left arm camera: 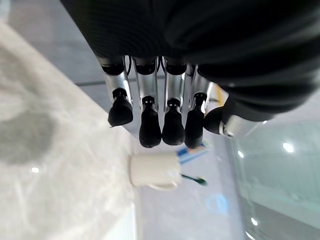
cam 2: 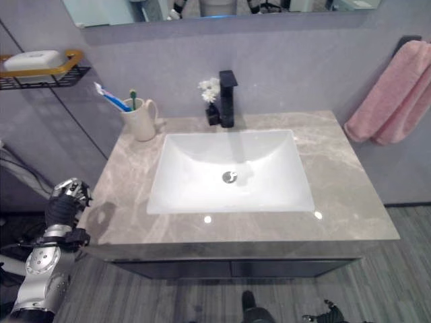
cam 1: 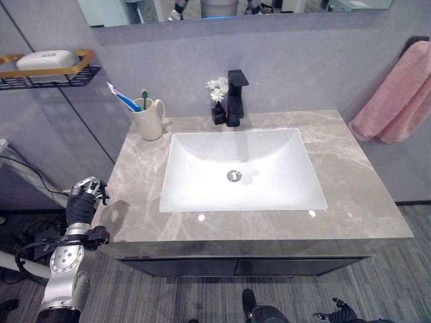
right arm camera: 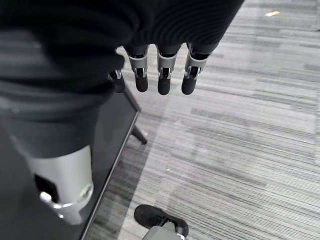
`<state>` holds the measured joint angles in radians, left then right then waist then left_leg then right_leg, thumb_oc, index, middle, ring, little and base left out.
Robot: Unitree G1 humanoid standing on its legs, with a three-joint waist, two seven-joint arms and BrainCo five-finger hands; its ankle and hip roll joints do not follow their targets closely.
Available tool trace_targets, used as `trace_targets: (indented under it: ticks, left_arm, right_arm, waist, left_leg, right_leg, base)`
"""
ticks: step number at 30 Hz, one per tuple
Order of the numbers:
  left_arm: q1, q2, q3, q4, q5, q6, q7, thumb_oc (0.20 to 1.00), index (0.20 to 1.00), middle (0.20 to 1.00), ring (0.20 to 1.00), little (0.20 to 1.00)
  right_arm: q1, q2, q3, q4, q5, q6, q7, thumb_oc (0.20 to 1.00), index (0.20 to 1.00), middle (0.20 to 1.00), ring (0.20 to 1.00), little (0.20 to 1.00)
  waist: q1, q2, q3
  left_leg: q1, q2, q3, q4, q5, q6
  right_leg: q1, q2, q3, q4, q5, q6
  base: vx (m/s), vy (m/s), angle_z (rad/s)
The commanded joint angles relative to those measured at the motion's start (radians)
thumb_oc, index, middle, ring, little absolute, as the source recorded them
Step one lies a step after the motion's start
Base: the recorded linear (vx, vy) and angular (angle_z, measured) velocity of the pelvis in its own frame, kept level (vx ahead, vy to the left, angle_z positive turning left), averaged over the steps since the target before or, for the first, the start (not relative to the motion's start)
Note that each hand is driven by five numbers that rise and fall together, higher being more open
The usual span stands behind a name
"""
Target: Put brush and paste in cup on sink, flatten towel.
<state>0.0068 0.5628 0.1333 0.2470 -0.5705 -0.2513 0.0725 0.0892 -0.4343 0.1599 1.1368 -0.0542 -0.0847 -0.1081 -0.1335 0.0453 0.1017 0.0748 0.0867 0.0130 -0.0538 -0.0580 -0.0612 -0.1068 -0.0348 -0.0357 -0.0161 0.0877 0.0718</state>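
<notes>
A cream cup (cam 1: 149, 119) stands at the counter's back left corner, holding a blue and white toothpaste tube (cam 1: 123, 99) and a green toothbrush (cam 1: 144, 97). The left wrist view shows the same cup (left arm camera: 155, 170) past the fingertips. On the wall at the far right a pink towel (cam 1: 394, 97) hangs bunched and creased. My left hand (cam 1: 84, 198) hovers off the counter's left front edge, fingers relaxed, holding nothing. Low down by the floor, my right hand (cam 1: 339, 311) hangs in front of the cabinet, fingers (right arm camera: 162, 82) loose and empty.
A white basin (cam 1: 176, 145) is sunk in the grey marble counter (cam 1: 135, 188). Behind it stand a black faucet (cam 1: 236, 97) and a small vase of white flowers (cam 1: 217, 101). A wall shelf with a soap bar (cam 1: 47, 62) is at the upper left.
</notes>
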Motion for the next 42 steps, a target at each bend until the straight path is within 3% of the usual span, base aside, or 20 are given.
trace_targets:
  ticks: [1,3,14,26,42]
  left_arm:
    - [-0.108,0.092,0.037,0.033,0.02,-0.045,0.043,0.2,0.2,0.2,0.2,0.2]
    - [-0.198,0.163,0.029,0.141,0.027,-0.047,0.082,0.2,0.2,0.2,0.2,0.2]
    - [-0.494,0.342,-0.085,0.407,-0.037,-0.044,0.118,0.2,0.2,0.2,0.2,0.2]
    - [-0.675,0.399,-0.162,0.557,-0.077,-0.037,0.148,0.2,0.2,0.2,0.2,0.2]
    - [-0.59,0.409,-0.118,0.474,-0.029,-0.042,0.165,0.2,0.2,0.2,0.2,0.2]
  right_arm:
    - [0.004,-0.002,0.025,0.01,-0.01,-0.006,-0.012,1.0,1.0,1.0,1.0,1.0]
    - [0.002,-0.007,0.047,-0.002,-0.008,-0.01,-0.009,1.0,1.0,1.0,1.0,1.0]
    - [-0.039,-0.005,0.099,0.004,0.044,-0.018,-0.009,1.0,1.0,1.0,1.0,1.0]
    - [-0.065,-0.01,0.107,-0.013,0.12,-0.039,-0.024,1.0,1.0,1.0,1.0,1.0]
    - [-0.065,-0.009,0.109,-0.026,0.116,-0.044,-0.021,1.0,1.0,1.0,1.0,1.0]
  waist:
    - [-0.024,-0.048,-0.004]
    - [-0.044,-0.041,0.02]
    - [-0.078,-0.053,0.066]
    - [-0.091,-0.065,0.092]
    - [-0.072,-0.054,0.076]
  left_leg:
    - [0.061,-0.059,0.024,0.085,-0.136,0.05]
    - [0.03,-0.06,0.041,0.083,-0.131,0.05]
    - [-0.076,-0.062,0.092,0.099,-0.116,0.038]
    - [-0.1,-0.018,0.101,0.096,-0.084,0.004]
    - [-0.06,0.011,0.092,0.043,-0.052,-0.021]
  right_leg:
    - [-0.111,-0.071,0.052,0.038,0.063,0.08]
    - [-0.164,-0.066,0.075,0.046,0.077,0.081]
    - [-0.255,-0.067,0.131,-0.042,0.15,0.09]
    - [-0.283,-0.038,0.126,-0.061,0.146,0.08]
    - [-0.264,-0.033,0.088,-0.071,0.13,0.075]
  base:
    - [-0.02,0.004,-0.04]
    - [-0.04,0.018,-0.24]
    - [0.0,0.001,-0.21]
    - [0.04,-0.043,-0.07]
    - [0.01,-0.014,0.04]
